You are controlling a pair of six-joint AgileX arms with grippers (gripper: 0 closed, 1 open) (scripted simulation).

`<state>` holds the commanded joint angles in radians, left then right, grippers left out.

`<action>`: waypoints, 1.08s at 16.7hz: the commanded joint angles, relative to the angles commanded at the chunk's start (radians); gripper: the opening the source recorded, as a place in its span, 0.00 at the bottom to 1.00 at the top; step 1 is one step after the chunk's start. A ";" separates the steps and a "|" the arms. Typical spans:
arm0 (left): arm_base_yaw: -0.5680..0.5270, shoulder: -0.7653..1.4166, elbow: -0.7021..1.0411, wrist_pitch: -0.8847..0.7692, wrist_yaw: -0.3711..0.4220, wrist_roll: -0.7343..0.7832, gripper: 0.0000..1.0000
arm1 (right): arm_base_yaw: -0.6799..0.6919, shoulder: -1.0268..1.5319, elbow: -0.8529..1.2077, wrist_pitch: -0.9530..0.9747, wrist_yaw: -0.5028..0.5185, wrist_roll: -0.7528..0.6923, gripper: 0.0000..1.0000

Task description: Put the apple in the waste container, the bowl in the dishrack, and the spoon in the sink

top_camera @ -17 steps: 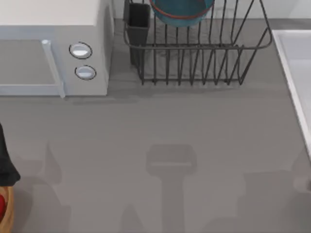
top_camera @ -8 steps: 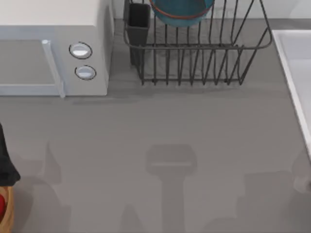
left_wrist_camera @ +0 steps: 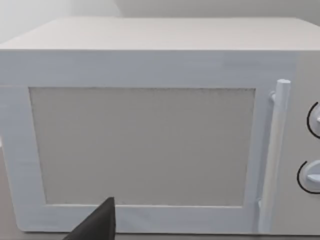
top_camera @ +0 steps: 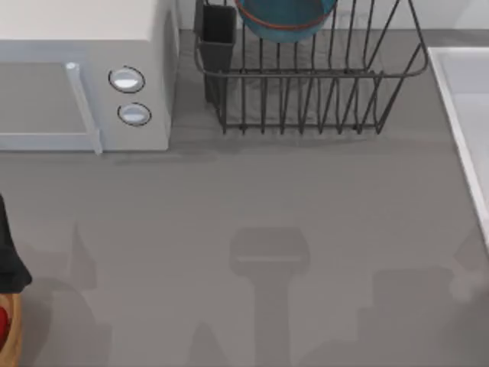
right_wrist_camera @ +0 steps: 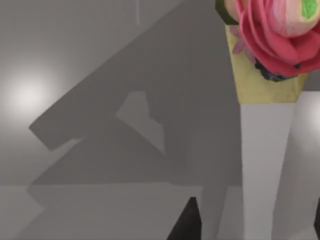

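Note:
The teal-blue bowl (top_camera: 286,17) with its reddish-brown edge sits inside the black wire dishrack (top_camera: 306,92) at the back. At the far left edge the red apple (top_camera: 2,321) lies within the tan rim of the waste container (top_camera: 12,336). My left arm (top_camera: 8,264) is parked just above it. The pale sink (top_camera: 466,115) runs along the right edge. My right gripper (right_wrist_camera: 252,225) is open, its dark fingertips (right_wrist_camera: 187,220) wide apart over a grey surface and a white strip. Beyond it is a pink, flower-patterned and yellow thing (right_wrist_camera: 270,45); I cannot tell whether it is the spoon.
A white microwave (top_camera: 84,76) with two round knobs stands at the back left and faces the left wrist camera (left_wrist_camera: 145,145). A dark utensil cup (top_camera: 218,34) sits at the rack's left corner. Grey countertop (top_camera: 267,199) spreads between microwave, rack and sink.
The arm shadow near the right edge has shifted slightly, and a dark bit at that edge has gone from the top view. The left arm, bowl and apple have not moved.

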<state>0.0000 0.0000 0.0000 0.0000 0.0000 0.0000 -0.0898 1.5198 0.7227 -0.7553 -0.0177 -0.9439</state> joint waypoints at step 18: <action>0.000 0.000 0.000 0.000 0.000 0.000 1.00 | -0.007 -0.051 0.332 -0.425 0.000 -0.015 0.00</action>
<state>0.0000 0.0000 0.0000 0.0000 0.0000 0.0000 -0.0971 1.4692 1.0545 -1.1800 -0.0174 -0.9585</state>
